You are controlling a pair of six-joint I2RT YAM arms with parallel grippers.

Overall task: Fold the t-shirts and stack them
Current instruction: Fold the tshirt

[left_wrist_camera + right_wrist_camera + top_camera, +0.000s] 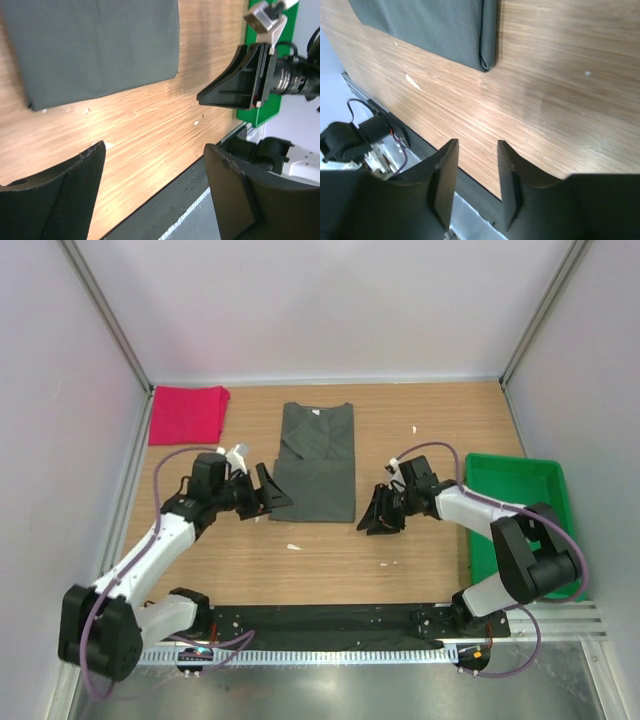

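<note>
Light wooden table point(330, 560): carries 2 shirts and 1 tray.

Dark grey-olive cloth t-shirt point(316, 462): centre of the table, lying flat and folded into a narrow strip, collar toward the far wall (near-right corner shows a doubled edge).

Green plastic tray point(515, 462): right edge, beside the right arm.

Bright pinkish-red cloth t-shirt point(188, 413): folded square, far-left corner, well apart from the grey one.

Left gripper point(272, 492): at the grey shirt's near-left corner, jaws spread wide, holding nothing.

Right gripper point(375, 518): just beside the near-right corner, jaws narrowly parted, released.
</note>
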